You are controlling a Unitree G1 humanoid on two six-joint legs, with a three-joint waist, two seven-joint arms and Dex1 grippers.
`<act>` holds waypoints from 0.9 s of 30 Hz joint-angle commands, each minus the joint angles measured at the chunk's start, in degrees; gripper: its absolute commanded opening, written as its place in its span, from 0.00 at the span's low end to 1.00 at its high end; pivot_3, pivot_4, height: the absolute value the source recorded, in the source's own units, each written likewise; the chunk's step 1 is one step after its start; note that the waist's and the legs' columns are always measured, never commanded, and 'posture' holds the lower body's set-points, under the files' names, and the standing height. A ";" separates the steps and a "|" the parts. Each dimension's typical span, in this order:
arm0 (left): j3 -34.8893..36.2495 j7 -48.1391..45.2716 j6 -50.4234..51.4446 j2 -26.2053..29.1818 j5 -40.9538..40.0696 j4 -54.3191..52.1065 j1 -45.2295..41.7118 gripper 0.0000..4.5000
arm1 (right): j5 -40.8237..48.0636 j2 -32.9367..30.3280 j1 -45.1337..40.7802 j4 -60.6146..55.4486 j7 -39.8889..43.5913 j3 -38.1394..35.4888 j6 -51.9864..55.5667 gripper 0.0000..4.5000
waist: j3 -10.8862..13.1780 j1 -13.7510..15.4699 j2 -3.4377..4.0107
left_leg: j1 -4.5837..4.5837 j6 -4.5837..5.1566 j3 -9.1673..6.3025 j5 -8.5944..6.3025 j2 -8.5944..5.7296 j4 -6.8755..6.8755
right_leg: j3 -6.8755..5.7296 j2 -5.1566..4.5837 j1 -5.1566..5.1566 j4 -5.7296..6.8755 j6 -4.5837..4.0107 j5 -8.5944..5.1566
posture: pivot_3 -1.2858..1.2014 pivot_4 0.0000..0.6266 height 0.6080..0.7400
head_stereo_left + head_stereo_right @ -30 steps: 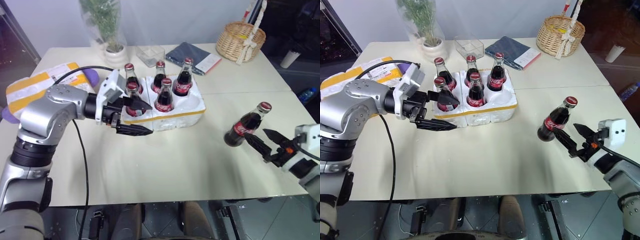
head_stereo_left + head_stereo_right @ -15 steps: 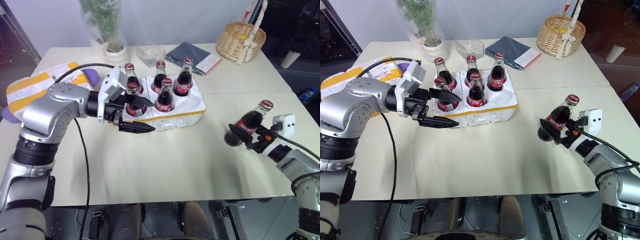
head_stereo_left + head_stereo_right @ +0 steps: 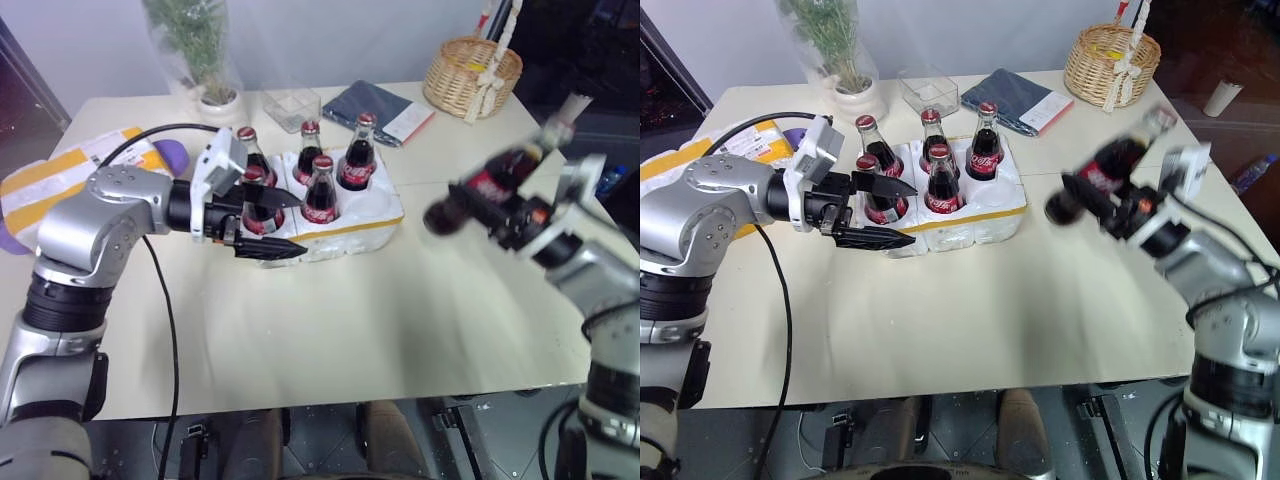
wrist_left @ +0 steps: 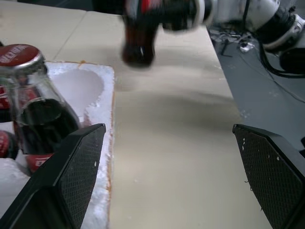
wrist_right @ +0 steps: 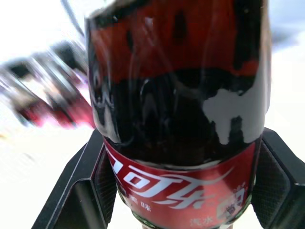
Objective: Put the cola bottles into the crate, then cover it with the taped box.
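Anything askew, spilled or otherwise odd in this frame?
Nothing spilled or damaged. One thing stands out: the sixth cola bottle is off the table, gripped in the right hand and tilted well over rather than upright. The five bottles in the crate stand straight, with one well empty. The left hand hangs open beside the crate.

Dark cola bottles [image 3: 931, 172] with red caps and labels, white crate [image 3: 980, 212] banded yellow, beside it cream table [image 3: 970, 310], tan wicker basket [image 3: 1110, 62]
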 commanded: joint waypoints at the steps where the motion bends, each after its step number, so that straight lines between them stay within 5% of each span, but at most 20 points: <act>1: 2.71 0.81 -0.43 1.18 -0.47 -1.03 0.46 1.00 | 1.85 -0.12 -8.56 2.86 1.80 2.35 0.05 0.64 | 0.00 -0.04 -0.02 | 0.00 0.05 0.00 -0.03 0.00 0.00 | 0.00 0.00 0.00 0.01 0.00 0.00 | 0.52 0.24 0.98; 12: 5.64 4.15 0.78 2.38 -1.56 -5.42 4.06 1.00 | -16.54 3.97 -20.55 23.85 8.76 19.74 -7.73 0.64 | -0.03 -0.47 -0.08 | -0.25 0.08 0.01 -0.05 -0.01 0.04 | 0.02 0.01 -0.42 0.27 -0.01 0.00 | 0.52 0.24 0.98; 27: 7.61 6.86 1.47 3.74 -3.11 -7.43 6.54 1.00 | -19.92 8.70 -22.51 25.65 14.40 21.17 -9.75 0.64 | -0.07 -0.78 -0.12 | -0.13 0.08 0.02 -0.04 0.02 0.02 | 0.05 0.06 -0.44 0.43 -0.04 0.00 | 0.52 0.24 0.98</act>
